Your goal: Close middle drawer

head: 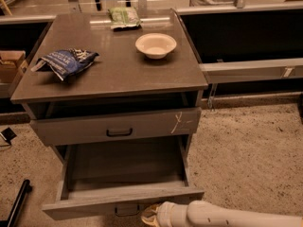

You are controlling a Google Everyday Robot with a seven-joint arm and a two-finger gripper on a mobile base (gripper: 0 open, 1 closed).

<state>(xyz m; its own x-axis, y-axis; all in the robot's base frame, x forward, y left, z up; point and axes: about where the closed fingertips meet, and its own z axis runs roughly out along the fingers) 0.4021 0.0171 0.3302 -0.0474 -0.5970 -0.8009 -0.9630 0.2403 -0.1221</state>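
The middle drawer is a wide grey wooden drawer, pulled far out of the cabinet, and its deep box shows nothing inside. Its low plain front faces me, with a small dark handle at the bottom edge of the view. My gripper is at the end of a white arm that comes in from the lower right. It sits right by the drawer front, just right of the handle and below the front's top edge.
Above it, a taller-fronted grey drawer with a white scratch mark stands slightly open. The cabinet top holds a white bowl, a blue chip bag and a green packet. A cardboard box stands at left and a black bar lies on the floor.
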